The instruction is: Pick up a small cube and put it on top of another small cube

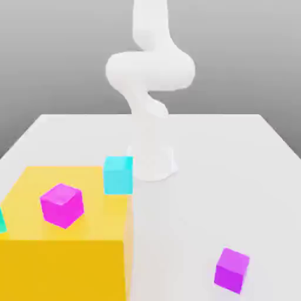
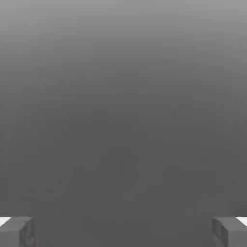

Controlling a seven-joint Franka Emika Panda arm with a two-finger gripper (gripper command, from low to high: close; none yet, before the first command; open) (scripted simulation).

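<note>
With its jaws spread wide and holding nothing, the gripper (image 2: 123, 231) is idling while the small cube (image 1: 231, 270) is sitting on the white desk (image 1: 235, 176) at about five o'clock, seemingly light, rigid, best pinched across opposite flat faces.

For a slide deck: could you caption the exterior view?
Panda arm upright behind a yellow block bearing a magenta cube; cyan cube beside it, violet cube alone on the table.
</note>
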